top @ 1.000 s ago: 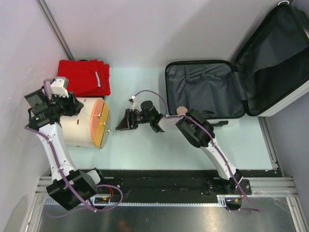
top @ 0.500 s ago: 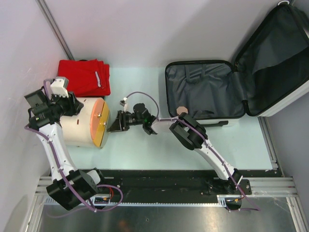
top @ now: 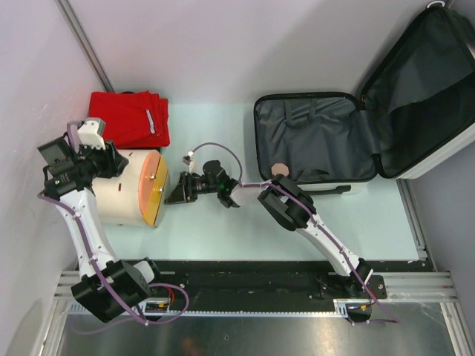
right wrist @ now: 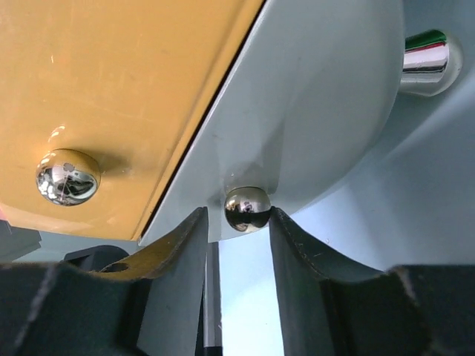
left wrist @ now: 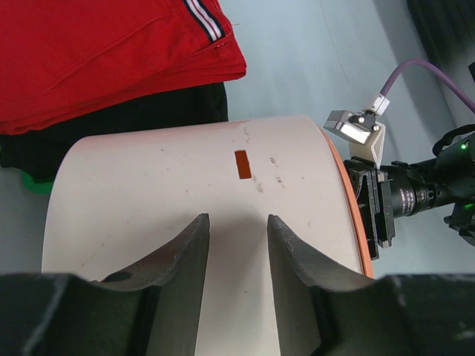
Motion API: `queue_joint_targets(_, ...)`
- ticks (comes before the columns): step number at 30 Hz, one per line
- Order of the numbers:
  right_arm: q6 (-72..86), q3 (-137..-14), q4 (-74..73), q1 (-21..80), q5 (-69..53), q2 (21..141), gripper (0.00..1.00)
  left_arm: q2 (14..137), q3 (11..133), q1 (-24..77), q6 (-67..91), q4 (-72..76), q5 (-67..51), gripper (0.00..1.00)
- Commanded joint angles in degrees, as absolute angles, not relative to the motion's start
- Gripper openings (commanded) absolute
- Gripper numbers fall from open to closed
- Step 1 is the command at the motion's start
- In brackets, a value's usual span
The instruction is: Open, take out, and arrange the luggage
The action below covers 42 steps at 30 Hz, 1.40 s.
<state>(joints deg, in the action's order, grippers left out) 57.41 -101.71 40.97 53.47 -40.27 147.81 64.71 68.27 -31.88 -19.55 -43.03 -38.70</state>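
**Top external: big hard-shell suitcase (top: 312, 141), black rim and white shell, is open; arranging looks unfinished**

It lies unzipped far right, dark grey lining and a small beige round item showing. Folded red clothes (top: 130, 119) and a cream cylinder (top: 119, 189) sit out left; its drawers are shut, contents hidden. The left gripper (left wrist: 237, 222) is half-open over the cylinder, holding nothing. The right gripper (right wrist: 236, 215) flanks a chrome ball knob (right wrist: 247, 208); whether it's clamped, can't tell.

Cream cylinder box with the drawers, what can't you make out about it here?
Contents of the cream cylinder box: hidden in every view by its wall and closed drawer fronts.
Its rear end: top view, left gripper covers it.
Grip on the small chrome knob: right wrist view, right gripper flanks it; contact unclear, too small from above.
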Motion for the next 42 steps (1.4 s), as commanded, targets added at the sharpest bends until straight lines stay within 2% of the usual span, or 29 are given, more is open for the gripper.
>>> queue_joint_targets(1,56.61,-105.11,42.28,53.52,-39.03,148.97,0.42,68.11,63.81,-31.82,-19.25,-60.12,-30.85,0.43)
queue_joint_targets(5,56.69,-106.61,42.01,53.53,-38.23,149.33,0.34,68.29,63.72,-31.82,-19.25,-60.12,-30.85,0.43)
queue_joint_targets(8,57.13,-105.39,42.36,53.35,-38.84,148.54,0.19,68.47,63.72,-31.73,-19.25,-60.21,-30.85,0.43)
queue_joint_targets(11,57.22,-101.88,44.03,52.56,-39.64,145.64,0.11,68.82,63.63,-31.82,-19.34,-60.12,-31.02,0.43)
queue_joint_targets(14,55.47,-95.11,44.56,51.07,-39.38,140.74,0.04,69.08,63.63,-31.73,-19.25,-60.12,-31.29,0.43)
queue_joint_targets(18,54.76,-86.86,45.0,49.05,-41.04,136.41,0.01,69.35,63.37,-31.82,-19.25,-59.68,-31.38,0.43)
queue_joint_targets(21,53.44,-84.99,43.51,48.34,-42.44,135.09,0.08,69.43,63.11,-31.82,-19.25,-59.5,-31.38,0.43)
queue_joint_targets(22,53.52,-84.29,43.07,48.25,-42.63,134.91,0.13,69.61,63.02,-31.73,-19.16,-59.5,-31.46,0.43)
queue_joint_targets(23,53.44,-84.03,42.54,48.16,-42.63,134.65,0.36,69.78,63.1,-31.82,-19.25,-59.41,-31.38,0.43)
queue_joint_targets(29,46.07,-83.5,31.84,44.13,-41.05,126.93,0.65,69.78,63.11,-31.82,-19.34,-59.5,-31.64,0.43)
queue_joint_targets(32,37.03,-84.54,19.73,39.75,-39.56,119.81,0.67,69.87,63.1,-31.82,-19.25,-59.41,-31.82,0.43)
queue_joint_targets(36,20.26,-93.65,-6.77,32.62,-34.65,112.16,0.7,69.87,63.63,-31.82,-19.16,-59.41,-31.82,0.43)
queue_joint_targets(41,-5.04,-105.02,-29.5,23.49,-23.77,112.49,0.78,70.31,64.16,-31.73,-18.37,-59.41,-32.6,0.43)
queue_joint_targets(42,-6.05,-105.73,-34.23,22.16,-22.6,112.93,0.78,70.4,64.25,-31.73,-18.2,-59.41,-32.78,0.43)
